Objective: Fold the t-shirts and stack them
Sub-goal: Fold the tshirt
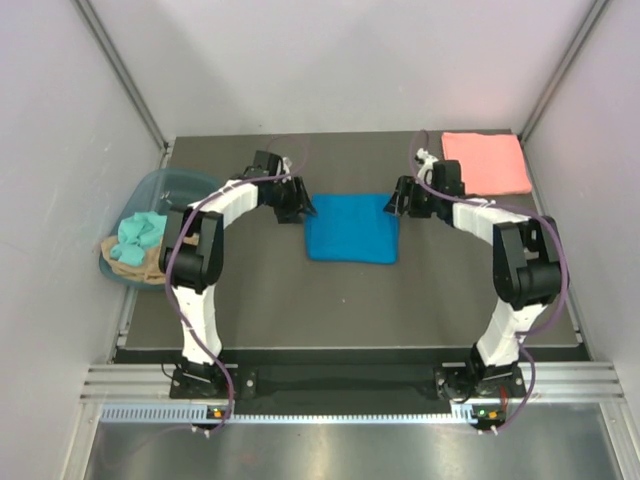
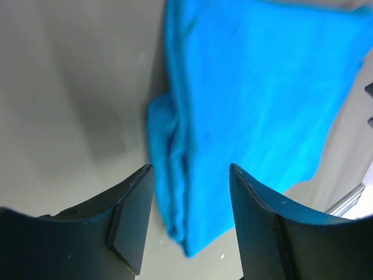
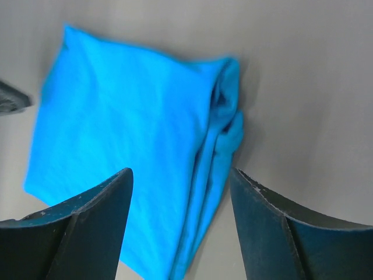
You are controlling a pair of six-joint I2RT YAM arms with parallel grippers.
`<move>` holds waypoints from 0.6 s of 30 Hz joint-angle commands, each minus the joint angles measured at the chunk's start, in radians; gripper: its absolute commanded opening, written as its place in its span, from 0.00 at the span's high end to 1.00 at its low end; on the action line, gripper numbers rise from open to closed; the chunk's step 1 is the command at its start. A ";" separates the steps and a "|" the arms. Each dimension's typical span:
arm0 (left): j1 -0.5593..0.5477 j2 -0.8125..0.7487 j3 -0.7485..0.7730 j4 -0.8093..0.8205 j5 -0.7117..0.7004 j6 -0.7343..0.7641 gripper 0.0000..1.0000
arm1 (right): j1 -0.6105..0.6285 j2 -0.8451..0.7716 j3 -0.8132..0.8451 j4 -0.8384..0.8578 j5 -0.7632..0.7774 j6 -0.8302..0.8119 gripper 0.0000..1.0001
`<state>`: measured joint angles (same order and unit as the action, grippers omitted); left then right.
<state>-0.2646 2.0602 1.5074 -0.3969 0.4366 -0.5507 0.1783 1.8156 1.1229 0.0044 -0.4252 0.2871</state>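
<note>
Hovering at the far edge of the blue shirt [image 1: 351, 240], I have my left gripper [image 1: 293, 208] by its far left corner and my right gripper [image 1: 403, 200] by its far right corner, one on each side. Both are spread wide and pinch nothing. From my left wrist, the shirt's bunched, layered side edge runs down between my two fingers [image 2: 131, 224], lying on the counter below them rather than caught by them; whether the tips touch the cloth I cannot tell. My right wrist shows much the same on the other side: the folded edge, with its creased layers, lies beneath the gap between the dark fingers [image 3: 274, 233]. The blue shirt sits folded into a rough rectangle in the middle of the counter [image 1: 250, 310]. The pink shirt [image 1: 486, 163] lies folded flat at the far right corner, well apart from the blue one. At the counter's left edge stands a tub [image 1: 170, 185] holding teal cloth [image 1: 138, 235] and something beige that I cannot make out.
</note>
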 commanded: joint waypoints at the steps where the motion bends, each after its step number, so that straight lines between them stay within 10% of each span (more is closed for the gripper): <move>1: -0.007 -0.086 -0.097 0.023 0.005 0.001 0.41 | 0.023 0.016 -0.009 -0.064 0.077 -0.068 0.33; 10: -0.013 -0.058 -0.191 0.145 0.060 -0.035 0.41 | 0.056 0.131 0.064 -0.066 0.074 -0.103 0.40; 18: -0.018 -0.025 -0.208 0.198 0.080 -0.080 0.72 | 0.020 0.160 0.015 0.126 -0.138 0.058 0.67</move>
<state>-0.2760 2.0319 1.3048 -0.2501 0.5022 -0.6151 0.2089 1.9491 1.1591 0.0036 -0.4408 0.2638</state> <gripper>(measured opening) 0.321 0.361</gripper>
